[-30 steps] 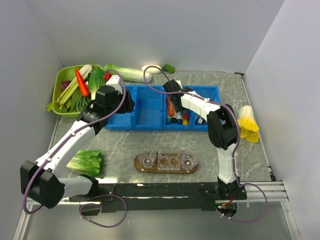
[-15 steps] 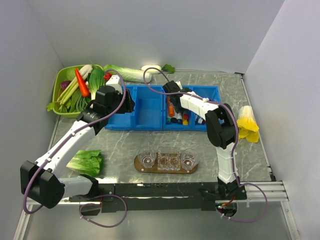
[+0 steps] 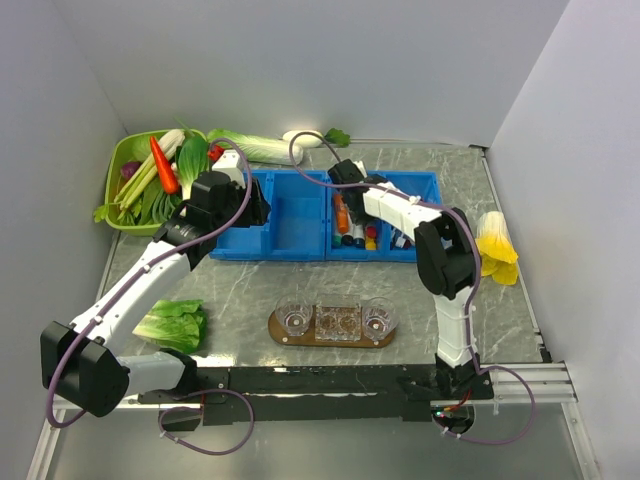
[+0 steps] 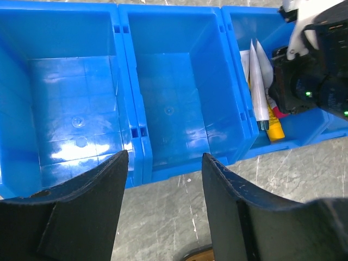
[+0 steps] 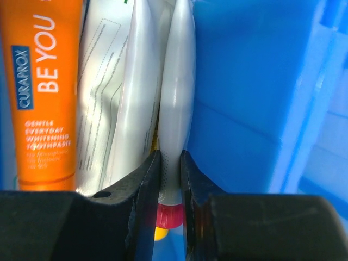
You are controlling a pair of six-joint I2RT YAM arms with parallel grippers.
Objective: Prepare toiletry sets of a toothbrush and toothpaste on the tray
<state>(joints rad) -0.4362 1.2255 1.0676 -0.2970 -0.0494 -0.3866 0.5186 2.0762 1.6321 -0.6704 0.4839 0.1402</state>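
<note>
Right gripper (image 5: 171, 173) pinches a white toothpaste (image 5: 176, 81) tube inside the blue bin (image 5: 255, 98), beside the orange tube (image 5: 46, 109). Left gripper (image 4: 163, 159) hangs spread wide over neighbouring bins (image 4: 168, 109). Tray (image 3: 276, 328) lies near the arm bases, well apart.

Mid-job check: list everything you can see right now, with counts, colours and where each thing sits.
blue bins: four in the left wrist view, blue, in a row at the far middle of the table.
toothpaste tubes: at least two, white, in the bin under the right gripper.
orange tube: one, orange, beside them.
tray: one, brown wood, near middle, holding two clear cups and a clear box between them.
green basket: one, far left, filled with vegetables.
leafy greens: one bunch, green, near left.
cabbage: one, pale green, behind the bins.
yellow item: one, right edge; kind unclear.
left gripper: black, jaws open, empty, over the bins.
right gripper: black, jaws shut on a white toothpaste tube near its red cap.
</note>
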